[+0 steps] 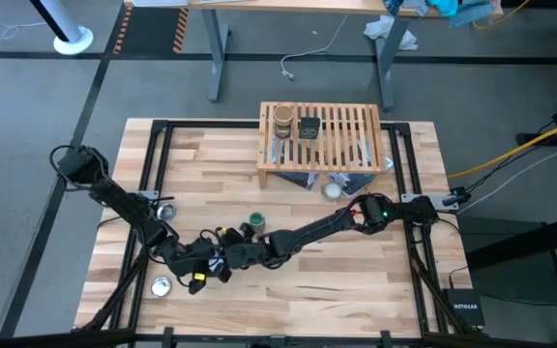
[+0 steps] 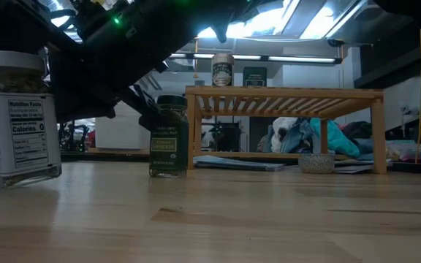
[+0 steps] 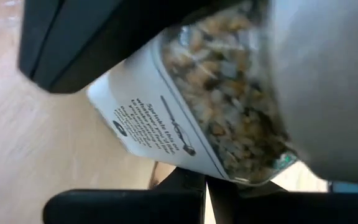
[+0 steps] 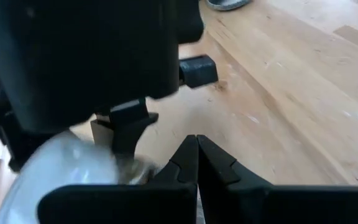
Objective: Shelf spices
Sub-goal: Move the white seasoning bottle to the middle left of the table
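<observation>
Grippers meet low at the table's near-left: the left gripper (image 1: 204,275) and right gripper (image 1: 222,257) both have fingers pressed together, holding nothing. Just off their tips stands the clear white-capped jar (image 2: 17,117), upright, full of pale flakes, touching neither so far as I can tell. Beside them is the green-lidded jar (image 2: 169,136). Well beyond, the shelf (image 1: 365,145) already carries the tan-brown round jar (image 1: 282,122) and dark tin (image 1: 308,127).

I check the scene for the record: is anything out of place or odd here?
Yes. Two flat silver pieces lie loose on the table, away from the shelf. The green-lidded jar and the clear jar stand upright; nothing looks spilled.
</observation>
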